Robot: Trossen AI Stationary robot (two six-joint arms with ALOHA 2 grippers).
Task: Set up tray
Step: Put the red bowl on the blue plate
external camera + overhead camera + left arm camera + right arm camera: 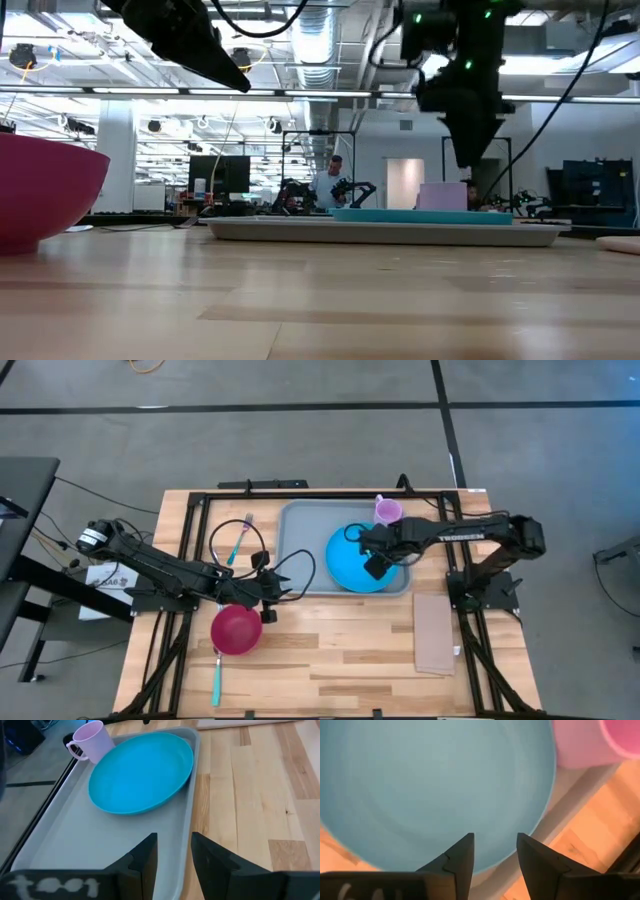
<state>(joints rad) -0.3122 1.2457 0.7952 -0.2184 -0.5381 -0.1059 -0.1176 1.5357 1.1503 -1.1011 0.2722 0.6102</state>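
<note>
The pale grey-blue tray lies flat on the wooden table, also seen in the low view. On it rest a round bright-blue plate and a lilac mug in its far right corner. My right gripper hangs open above the plate, clear of it in the low view. My left gripper is open and raised off the tray's near left corner; its fingers stand over the tray's rim without touching.
A magenta bowl sits on the table near my left gripper. A teal fork lies left of the tray, and another teal utensil lies near the bowl. A tan napkin lies right of the tray's near side.
</note>
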